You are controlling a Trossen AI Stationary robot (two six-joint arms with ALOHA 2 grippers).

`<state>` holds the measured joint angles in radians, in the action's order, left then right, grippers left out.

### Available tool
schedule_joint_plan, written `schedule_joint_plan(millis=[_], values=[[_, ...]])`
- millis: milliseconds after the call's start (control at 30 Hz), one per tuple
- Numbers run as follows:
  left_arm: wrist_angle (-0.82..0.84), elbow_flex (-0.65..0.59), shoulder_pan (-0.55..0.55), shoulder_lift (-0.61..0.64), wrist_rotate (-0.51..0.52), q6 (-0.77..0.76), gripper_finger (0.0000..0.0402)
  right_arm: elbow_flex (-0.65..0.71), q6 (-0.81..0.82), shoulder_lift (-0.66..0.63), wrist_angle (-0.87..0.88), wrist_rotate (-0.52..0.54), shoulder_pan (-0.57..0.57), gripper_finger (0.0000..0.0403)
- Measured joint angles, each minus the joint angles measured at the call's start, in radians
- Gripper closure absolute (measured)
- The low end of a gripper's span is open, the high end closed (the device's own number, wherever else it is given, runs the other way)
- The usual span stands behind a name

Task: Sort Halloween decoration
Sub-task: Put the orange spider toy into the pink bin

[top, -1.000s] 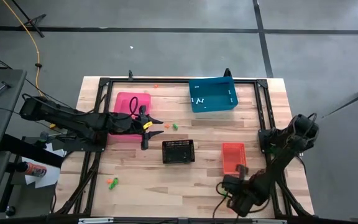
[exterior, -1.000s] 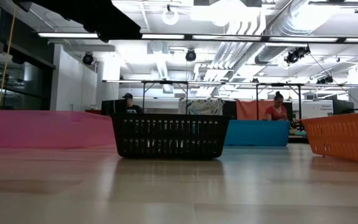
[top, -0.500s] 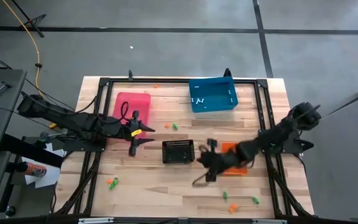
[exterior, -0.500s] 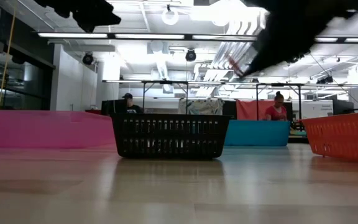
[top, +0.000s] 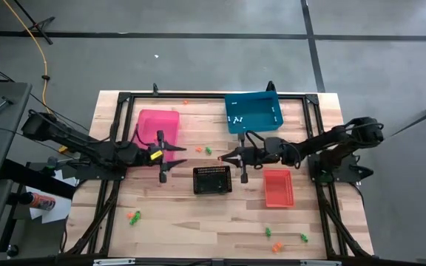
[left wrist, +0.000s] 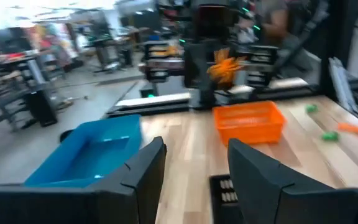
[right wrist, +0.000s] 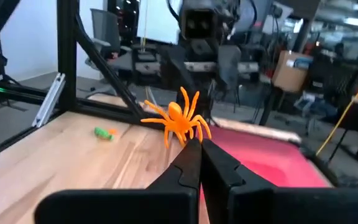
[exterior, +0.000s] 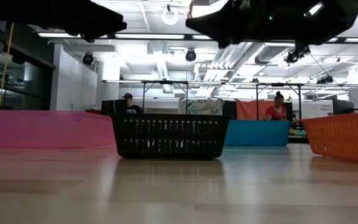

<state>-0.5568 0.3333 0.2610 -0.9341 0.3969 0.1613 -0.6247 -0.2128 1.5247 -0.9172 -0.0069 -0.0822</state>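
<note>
A light wooden counter (top: pixel 198 222) carries four bins: a pink bin (top: pixel 156 122) and a blue bin (top: pixel 253 112) toward the far edge, a small black slatted basket (top: pixel 212 179) near the middle, and an orange-red bin (top: pixel 278 187) just beside it. In the room beyond, two people (exterior: pixel 127 102) sit at workbenches under ceiling lights.

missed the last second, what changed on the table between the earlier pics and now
The right hand swung from the table's near edge to above the black bin, shut on an orange spider. The left hand drew back slightly beside the pink bin, open. Bins unmoved.
</note>
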Motion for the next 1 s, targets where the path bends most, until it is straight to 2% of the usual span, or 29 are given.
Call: schedule_joint_plan(millis=[400,567,733,1000], values=[[-0.019,-0.012,-0.011,0.017,0.0,-0.078,0.0241,-0.056,-0.01,0.062,0.0,-0.002,-0.002,0.0403],[-0.076,-0.011,-0.003,0.066,0.0,-0.025,0.0241,-0.084,0.03,0.118,0.001,0.067,0.005,0.0403],[-0.101,-0.01,0.034,0.157,0.0,0.026,0.0241,-0.24,0.032,0.279,0.001,0.076,0.022,0.0403],[-0.063,-0.011,0.084,0.229,0.009,0.046,0.0241,-0.641,0.033,0.601,0.075,0.085,0.067,0.0403]])
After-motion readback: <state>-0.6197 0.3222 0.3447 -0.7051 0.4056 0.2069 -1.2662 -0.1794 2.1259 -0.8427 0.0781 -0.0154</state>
